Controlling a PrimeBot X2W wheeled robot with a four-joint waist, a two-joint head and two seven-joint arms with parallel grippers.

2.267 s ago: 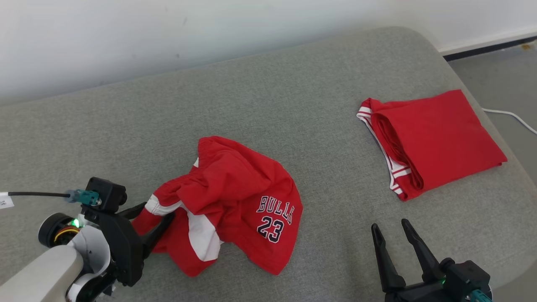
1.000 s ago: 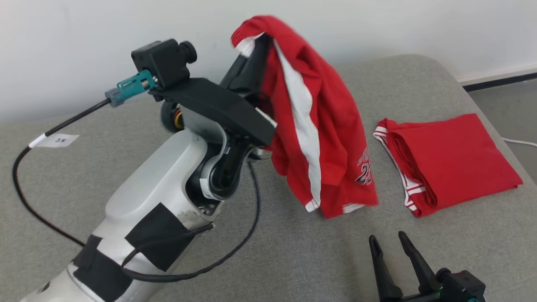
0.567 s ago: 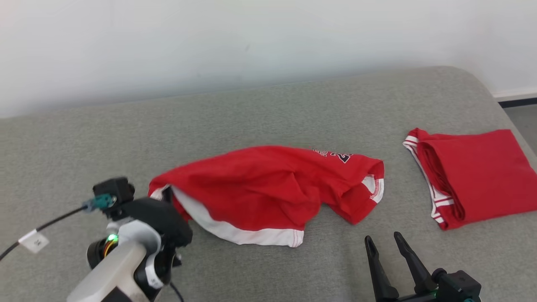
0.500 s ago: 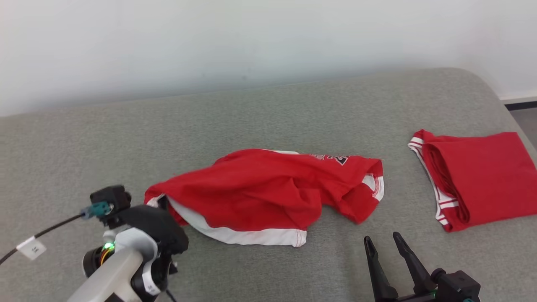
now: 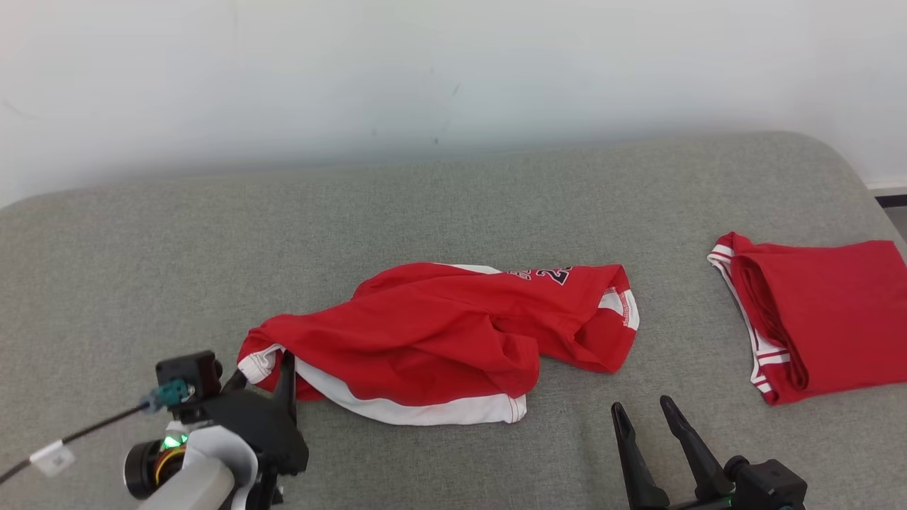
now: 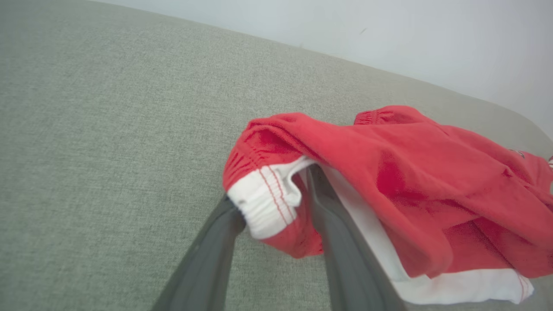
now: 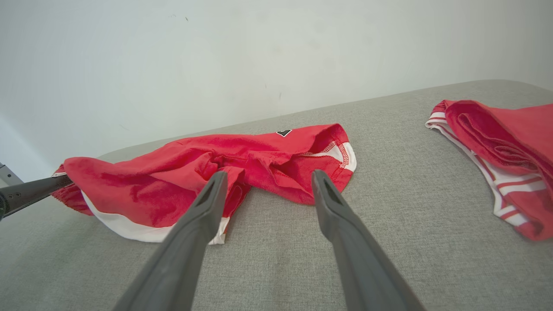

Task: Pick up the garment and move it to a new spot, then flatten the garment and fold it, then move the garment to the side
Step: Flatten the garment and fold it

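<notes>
Grey padded surface (image 5: 453,198), pretty bare. Bottom right, the right hand (image 5: 641,407) is spread wide, holding nothing. Bottom left, the left hand (image 5: 263,373) sits parted around the white-trimmed corner of the crumpled red shorts (image 5: 439,333) mid-frame. A folded red garment (image 5: 822,312) lies well apart at the right edge, with a white wall (image 5: 453,71) behind.

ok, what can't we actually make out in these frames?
- head view: the print on the shorts lies foreshortened at the far fold, so it is unreadable.
- left wrist view: one fingertip of the left gripper is tucked under a red fold.
- head and right wrist views: the folded garment is cut off by the right edge.
- all views: how the shorts' legs lie is buried in the crumples.
</notes>
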